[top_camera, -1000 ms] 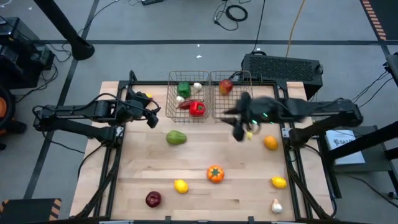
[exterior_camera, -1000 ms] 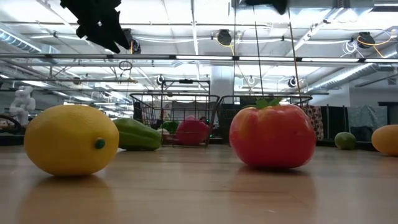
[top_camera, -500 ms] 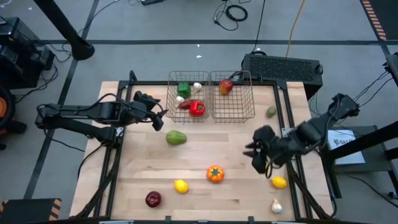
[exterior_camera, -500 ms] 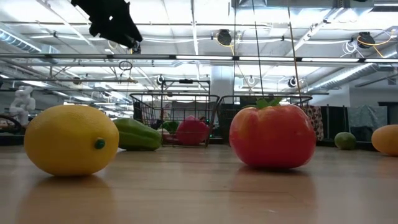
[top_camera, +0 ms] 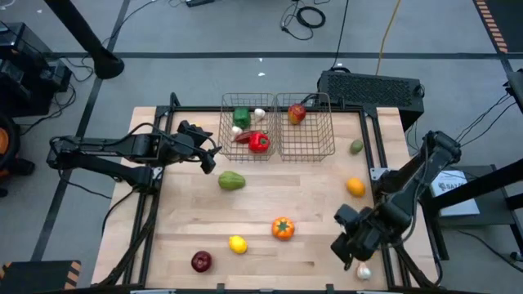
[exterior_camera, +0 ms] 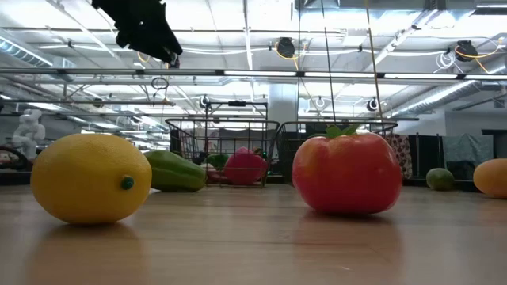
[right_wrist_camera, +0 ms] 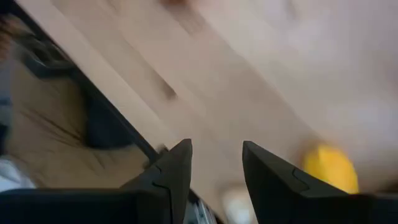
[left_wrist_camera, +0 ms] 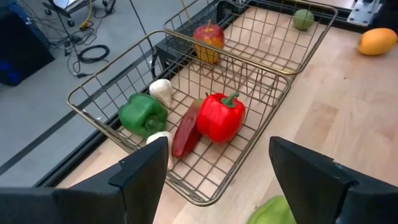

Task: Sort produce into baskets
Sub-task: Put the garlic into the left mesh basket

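Note:
Two wire baskets stand at the table's far edge. The left basket (top_camera: 248,131) holds a green pepper (left_wrist_camera: 143,114), a red pepper (left_wrist_camera: 221,116), a chilli (left_wrist_camera: 185,130) and garlic (left_wrist_camera: 160,90). The right basket (top_camera: 307,124) holds a red apple (left_wrist_camera: 209,38). My left gripper (top_camera: 206,153) hovers open and empty just left of the left basket; it also shows in its wrist view (left_wrist_camera: 214,186). My right gripper (top_camera: 347,242) is open and empty above the table's near right part. In its wrist view (right_wrist_camera: 214,165) a yellow lemon (right_wrist_camera: 329,168) lies beside it.
Loose on the table lie a green fruit (top_camera: 232,180), an orange (top_camera: 355,187), a lime (top_camera: 357,147), a stalked orange-red fruit (top_camera: 283,228), a lemon (top_camera: 238,243), a dark red apple (top_camera: 201,261) and garlic (top_camera: 364,269). A black box (top_camera: 372,88) stands behind the right basket.
My right gripper has swung from in front of the right basket toward the table's near right corner. My left gripper has moved a little toward the table's right, closer to the left basket. No produce has moved.

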